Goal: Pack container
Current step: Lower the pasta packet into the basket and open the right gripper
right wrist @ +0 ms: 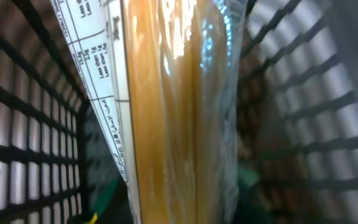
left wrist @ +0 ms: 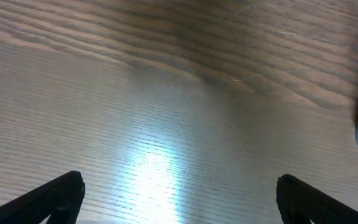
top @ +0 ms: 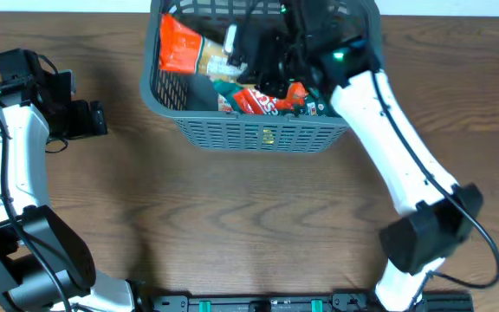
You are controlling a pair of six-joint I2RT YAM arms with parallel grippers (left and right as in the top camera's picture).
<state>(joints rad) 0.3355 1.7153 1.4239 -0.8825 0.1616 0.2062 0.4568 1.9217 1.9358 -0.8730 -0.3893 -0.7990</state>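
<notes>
The container [top: 258,137] is a large grey lattice basket at the table's far middle, and several snack packets lie in it. My right gripper [top: 265,54] reaches down inside it. In the right wrist view a clear packet of tan-orange snacks with a white label [right wrist: 173,112] fills the middle, right against the camera and hiding my fingers. The basket's lattice walls [right wrist: 17,124] show on both sides. The same packet shows in the overhead view [top: 219,56]. My left gripper [top: 96,117] is open and empty over bare wood [left wrist: 179,196], far left of the basket.
An orange-red packet [top: 176,43] leans in the basket's left part. A red packet [top: 258,101] and green ones lie by its near wall. The brown wooden table [top: 232,217] stretches in front of the basket. A dark rail runs along the near edge [top: 258,303].
</notes>
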